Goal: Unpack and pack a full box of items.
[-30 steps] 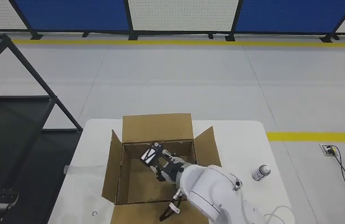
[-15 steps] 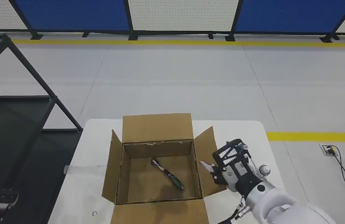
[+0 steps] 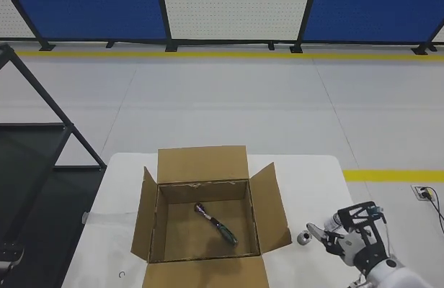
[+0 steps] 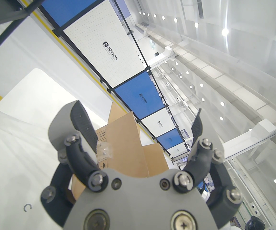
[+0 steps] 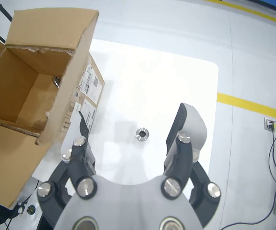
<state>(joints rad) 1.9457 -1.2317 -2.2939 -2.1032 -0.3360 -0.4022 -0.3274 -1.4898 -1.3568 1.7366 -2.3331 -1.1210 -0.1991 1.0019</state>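
Box [image 3: 200, 164] | right pincer [image 5: 131, 110] has left it, spread wide over metal cylinder [image 5: 142, 134] | left pincer [image 4: 138, 110] wide

- The box [image 5: 49, 27] carries white shipping labels [image 5: 90, 82] on its right outer side, with barcodes and fine print too small to read.
- Black arrow marks [image 4: 103, 135] stand on a box flap.
- The far wall panels [image 4: 97, 37] each bear a short dark logo word [image 4: 111, 50].
- A small C-shaped mark [image 4: 27, 207] lies on the worktop [image 4: 20, 120].

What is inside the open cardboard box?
One slim dark item lies diagonally on the floor of the box; its near wall hides the floor strip just behind.
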